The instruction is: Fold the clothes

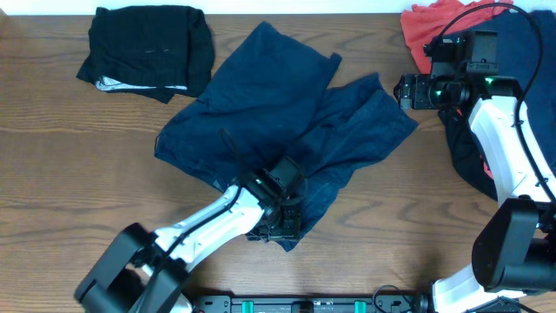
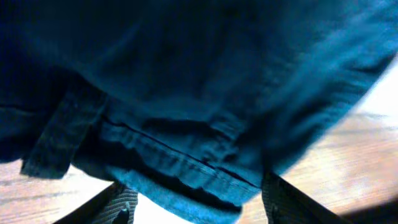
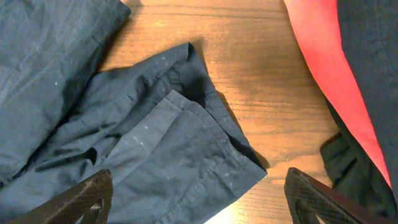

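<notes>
Navy trousers (image 1: pixel 287 113) sprawl unfolded mid-frame on the surface (image 1: pixel 69 174). The black garment (image 1: pixel 148 48) at upper left looks roughly folded, and the coral garment (image 1: pixel 430 22) at upper right waits. The left hand (image 1: pixel 282 222), fingers apart, straddles the trouser waistband. The right hand (image 1: pixel 408 91) is spread and empty.

The trousers (image 1: pixel 287 113) are plain navy, the garment (image 1: pixel 148 43) black, the cloth (image 1: pixel 430 26) coral red.
</notes>
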### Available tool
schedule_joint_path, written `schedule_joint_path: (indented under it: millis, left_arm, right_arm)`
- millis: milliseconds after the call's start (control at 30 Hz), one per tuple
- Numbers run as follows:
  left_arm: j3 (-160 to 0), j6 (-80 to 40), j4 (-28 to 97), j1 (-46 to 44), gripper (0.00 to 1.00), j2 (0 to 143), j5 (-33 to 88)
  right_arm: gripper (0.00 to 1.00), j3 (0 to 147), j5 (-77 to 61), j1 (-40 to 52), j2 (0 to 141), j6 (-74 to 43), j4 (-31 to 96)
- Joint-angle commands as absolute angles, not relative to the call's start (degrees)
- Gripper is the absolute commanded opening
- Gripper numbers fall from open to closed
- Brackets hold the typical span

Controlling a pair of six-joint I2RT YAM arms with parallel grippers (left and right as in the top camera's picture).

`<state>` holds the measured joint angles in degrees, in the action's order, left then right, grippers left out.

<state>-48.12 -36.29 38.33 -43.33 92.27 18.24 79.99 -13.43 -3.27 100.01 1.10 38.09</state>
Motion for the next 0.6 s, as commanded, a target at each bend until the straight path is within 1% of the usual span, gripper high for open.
schedule_joint_path:
  millis: [0, 133, 167, 200, 467, 567]
  left_arm:
    - [-47.16, -36.75, 38.41, -43.48, 0.64, 94.24, 17.39]
    - [-47.16, -36.73, 38.02, -43.46, 0.37, 94.83, 17.3]
    - [-47.16, -36.73, 38.02, -43.46, 0.24, 94.83, 17.3]
    - [-47.18, -36.73, 38.04, -43.24, 0.06, 94.83, 17.3]
    - [-48.58, -36.77, 42.63, -42.68, 0.06, 91.9, 17.3]
    - [-48.58, -36.77, 42.98, -42.65, 0.06, 90.24, 16.75]
  right_arm:
    - [0.86, 80.2, -13.54, -2.92, 100.4, 0.82, 38.11]
    - [0.82, 80.2, -13.52, -2.76, 100.4, 0.67, 38.37]
    - [0.81, 80.2, -13.47, -2.74, 100.4, 0.69, 38.61]
    - [0.8, 80.2, -13.45, -2.72, 100.4, 0.67, 39.13]
    - [0.79, 79.99, -10.28, -2.72, 100.44, -1.26, 44.29]
    - [0.76, 79.4, -10.22, -2.7, 100.44, -2.37, 46.02]
